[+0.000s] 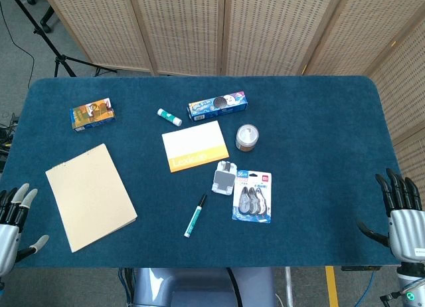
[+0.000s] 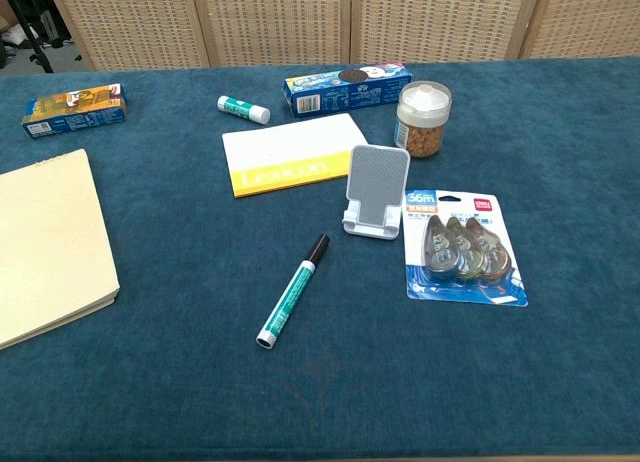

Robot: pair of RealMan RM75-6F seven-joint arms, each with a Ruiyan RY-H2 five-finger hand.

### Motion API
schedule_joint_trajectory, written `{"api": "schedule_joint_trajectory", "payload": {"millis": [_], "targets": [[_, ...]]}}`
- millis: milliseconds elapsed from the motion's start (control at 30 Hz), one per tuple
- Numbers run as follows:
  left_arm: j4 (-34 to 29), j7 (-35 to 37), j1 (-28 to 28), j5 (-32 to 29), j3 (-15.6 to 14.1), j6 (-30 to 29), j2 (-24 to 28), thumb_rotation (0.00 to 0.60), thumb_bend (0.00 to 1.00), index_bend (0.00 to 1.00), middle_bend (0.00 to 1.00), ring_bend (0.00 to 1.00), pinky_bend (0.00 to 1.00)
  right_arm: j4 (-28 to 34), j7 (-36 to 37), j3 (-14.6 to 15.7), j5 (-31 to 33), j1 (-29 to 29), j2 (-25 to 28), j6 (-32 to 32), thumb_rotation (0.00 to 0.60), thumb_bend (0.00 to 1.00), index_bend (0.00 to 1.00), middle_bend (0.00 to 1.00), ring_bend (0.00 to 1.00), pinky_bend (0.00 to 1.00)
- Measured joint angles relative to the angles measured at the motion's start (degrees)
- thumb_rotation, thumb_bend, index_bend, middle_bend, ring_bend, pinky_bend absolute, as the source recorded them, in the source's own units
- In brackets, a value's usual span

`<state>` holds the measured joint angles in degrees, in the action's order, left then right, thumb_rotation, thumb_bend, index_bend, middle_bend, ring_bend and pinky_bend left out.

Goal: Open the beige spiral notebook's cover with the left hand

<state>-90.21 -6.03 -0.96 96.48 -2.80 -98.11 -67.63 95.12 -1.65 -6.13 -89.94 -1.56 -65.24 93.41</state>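
The beige spiral notebook [image 1: 90,196] lies closed and flat on the left part of the blue table, its spiral edge at the far end; the chest view shows it at the left edge [image 2: 45,244]. My left hand [image 1: 14,220] hovers at the table's near left corner, left of the notebook and apart from it, fingers spread and empty. My right hand [image 1: 402,210] is at the near right edge, fingers apart, holding nothing. Neither hand shows in the chest view.
On the blue table [image 1: 319,121] lie a green marker [image 1: 195,215], a white phone stand [image 1: 225,177], a correction-tape pack [image 1: 253,196], a white-and-orange pad [image 1: 194,145], a small jar [image 1: 247,137], a glue stick [image 1: 169,117], a blue biscuit box [image 1: 218,105] and an orange box [image 1: 92,114].
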Motion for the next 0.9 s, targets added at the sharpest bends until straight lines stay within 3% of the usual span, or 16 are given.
{"api": "schedule_joint_trajectory", "payload": {"millis": [300,467,700,900], "targets": [[0.1,0.3,-0.4,0.5,-0.4,0.5,0.3,0.600,0.00,0.00,0.00,0.00,0.00,0.3,1.3,0.0,0.2,0.1,0.3,0.0,0.600,0.00,0.00,0.00,0.00,0.00],[1.1,0.1,0.0,2.5,-2.5,2.9,1.0,0.600,0.00,0.00,0.00,0.00,0.00,0.9,1.5,0.1,-0.1,0.1,0.3,0.1,0.600,0.00,0.00,0.00,0.00,0.00],[7.8,-0.9,2.6,6.0,-5.3,10.3,-1.2,0.600,0.00,0.00,0.00,0.00,0.00,1.2,0.7,0.6,-0.8,-0.3,-0.1,-0.5,0.600,0.00,0.00,0.00,0.00,0.00],[14.9,2.3,5.7,7.3,-6.6,16.5,-5.1,0.600,0.12,0.00,0.00,0.00,0.00,1.0,1.3,0.5,-0.5,-0.4,-0.3,-0.6,0.600,0.00,0.00,0.00,0.00,0.00]]}}
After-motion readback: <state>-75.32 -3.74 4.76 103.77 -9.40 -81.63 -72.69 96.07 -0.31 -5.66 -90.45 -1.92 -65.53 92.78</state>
